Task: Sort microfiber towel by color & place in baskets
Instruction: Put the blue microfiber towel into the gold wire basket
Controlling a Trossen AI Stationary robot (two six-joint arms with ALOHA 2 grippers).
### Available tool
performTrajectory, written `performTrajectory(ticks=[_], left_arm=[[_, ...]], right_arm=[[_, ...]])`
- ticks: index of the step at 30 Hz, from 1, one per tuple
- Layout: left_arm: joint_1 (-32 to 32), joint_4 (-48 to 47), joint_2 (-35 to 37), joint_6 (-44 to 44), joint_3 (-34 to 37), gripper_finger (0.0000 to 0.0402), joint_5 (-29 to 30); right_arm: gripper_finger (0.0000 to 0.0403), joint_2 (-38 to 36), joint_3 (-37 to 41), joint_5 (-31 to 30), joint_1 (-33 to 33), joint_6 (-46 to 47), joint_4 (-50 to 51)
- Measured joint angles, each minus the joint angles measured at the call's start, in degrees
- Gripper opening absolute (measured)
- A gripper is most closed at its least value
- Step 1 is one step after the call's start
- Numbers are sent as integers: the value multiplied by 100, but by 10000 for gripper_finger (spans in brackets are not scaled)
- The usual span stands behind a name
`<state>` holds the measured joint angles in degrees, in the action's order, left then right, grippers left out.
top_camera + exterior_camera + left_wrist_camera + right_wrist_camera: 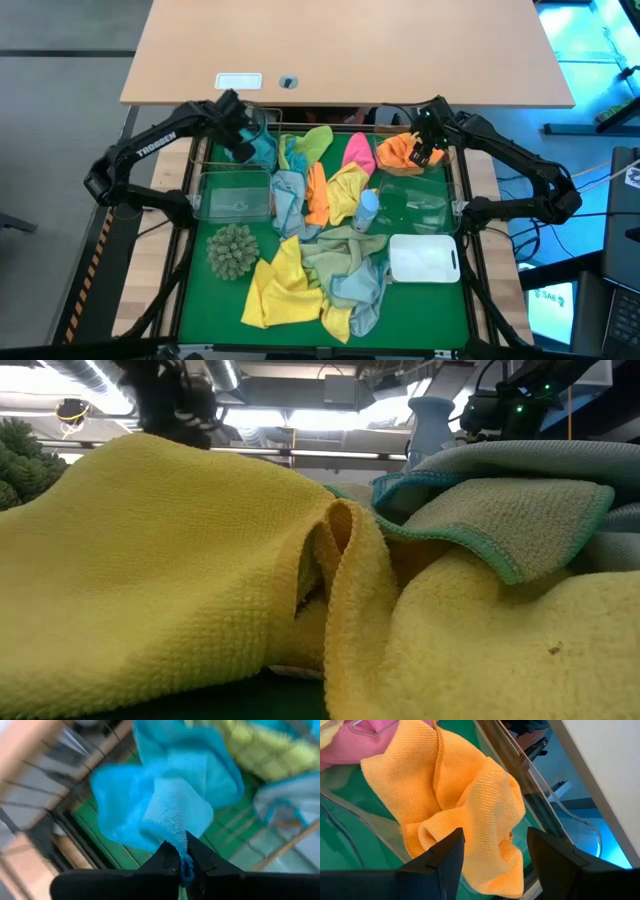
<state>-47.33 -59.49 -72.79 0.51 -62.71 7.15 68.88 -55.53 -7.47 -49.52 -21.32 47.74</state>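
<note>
The left gripper (184,862) is closed on a corner of a light-blue towel (170,805), which hangs below it over the far-left clear basket (262,118); in the high view the same gripper (238,140) is above that basket's inside, so the cloth lies directly under the tool and, as I judge, only a release is needed there; the right gripper (495,855) has its fingers partly open and holds nothing; it hovers just above an orange towel (465,805) that is draped over the wall of the far-right clear basket (450,165), partly inside and partly hanging out; the towel's longer side runs along that wall, and the right arm is clearly the nearer one to it; a pink towel (358,150) lies just left of the orange one; the other cloths, yellow towels (285,285) among them, are piled in the middle and near part of the green mat (200,300), between the two arms.
</note>
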Motion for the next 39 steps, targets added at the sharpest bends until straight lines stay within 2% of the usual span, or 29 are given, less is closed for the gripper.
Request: performTrajectory(ticks=[4, 7, 18, 25, 29, 32, 35, 39], left_arm=[[15, -102, 0, -112, 402, 0, -216], [15, -105, 2, -146, 592, 0, -162], [9, 531, 2, -141, 650, 4, 1004], [9, 680, 2, -141, 650, 74, 980], [9, 673, 2, -137, 650, 114, 978], [11, 668, 4, -135, 650, 127, 969], [11, 665, 4, -132, 650, 130, 970], [11, 663, 4, -134, 650, 130, 970]], right_arm=[[216, 0, 0, -103, 0, -3, -1], [216, 0, 0, -115, -1, -6, -15], [216, -2, -4, -100, 0, -20, -207], [216, -31, -72, -86, 0, -22, -176], [216, -36, -497, -54, 0, -22, 18], [216, -37, -877, -31, 0, -19, 52], [216, -37, -1238, 278, 0, 26, 42], [216, -37, -1578, 1364, 0, 67, 30]])
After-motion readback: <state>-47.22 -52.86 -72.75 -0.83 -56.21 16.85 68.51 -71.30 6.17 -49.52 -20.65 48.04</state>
